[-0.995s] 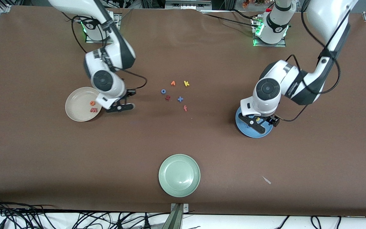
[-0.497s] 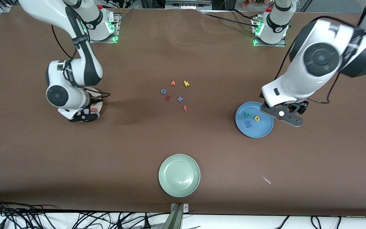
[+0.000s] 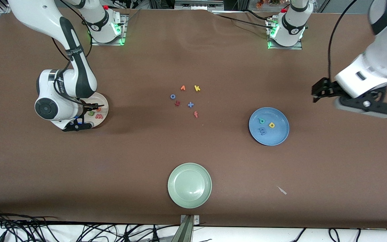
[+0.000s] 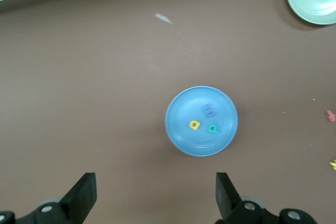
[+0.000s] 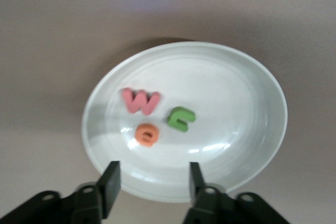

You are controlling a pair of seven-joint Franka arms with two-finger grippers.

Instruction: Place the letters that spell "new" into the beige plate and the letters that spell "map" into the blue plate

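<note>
Now both released: right claw [image 5: 151, 187] over beige plate [image 5: 252, 145], left claw [image 4: 156, 198] aloft.

Right gripper [image 5: 151, 184] hung low at roughly 9 o'clock in the front view, wrist bent down, fingers [image 5: 111, 181] parted with nothing between them. Left gripper [image 4: 156, 198] was raised high at about 3 o'clock, fingers [image 4: 84, 196] spread wide, empty.

High front camera; wrist cameras above plates, both shared.
</note>
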